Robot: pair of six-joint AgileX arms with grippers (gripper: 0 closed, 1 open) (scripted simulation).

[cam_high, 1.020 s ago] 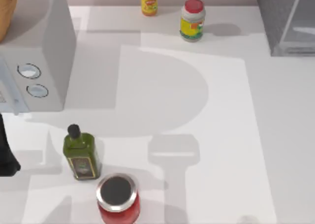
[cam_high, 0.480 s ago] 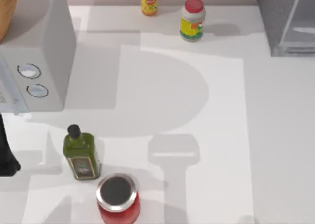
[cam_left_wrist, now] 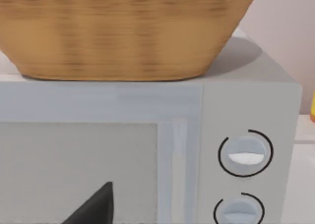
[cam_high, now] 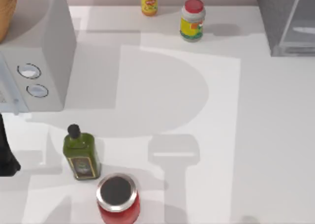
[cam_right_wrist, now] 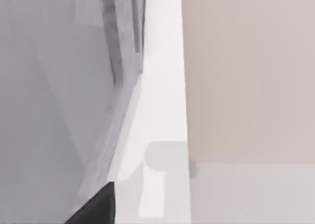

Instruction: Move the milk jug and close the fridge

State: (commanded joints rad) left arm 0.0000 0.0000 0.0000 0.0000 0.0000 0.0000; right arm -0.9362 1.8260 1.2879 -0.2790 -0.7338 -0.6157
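The milk jug is out of view. The fridge (cam_high: 288, 19) stands at the table's far right corner, with a speckled grey side and a pale glassy door with a light frame. In the right wrist view the fridge (cam_right_wrist: 59, 86) is very close, its grey panel and white frame edge against a pinkish wall. A dark part of my right gripper (cam_right_wrist: 96, 209) shows at that picture's edge. My left arm (cam_high: 5, 155) rests at the table's left edge. In the left wrist view a dark part of my left gripper (cam_left_wrist: 93, 209) sits in front of the white appliance.
A white appliance with two dials (cam_high: 34, 61) fills the far left, with a wicker basket (cam_left_wrist: 123, 32) on top. A green bottle (cam_high: 81, 152) and a red jar (cam_high: 118, 199) stand front left. An orange bottle (cam_high: 148, 1) and a yellow-labelled jar (cam_high: 192, 19) stand at the back.
The edge of the shading on the table's right side has crept leftward. The bottles, the jars and the left arm have not moved.
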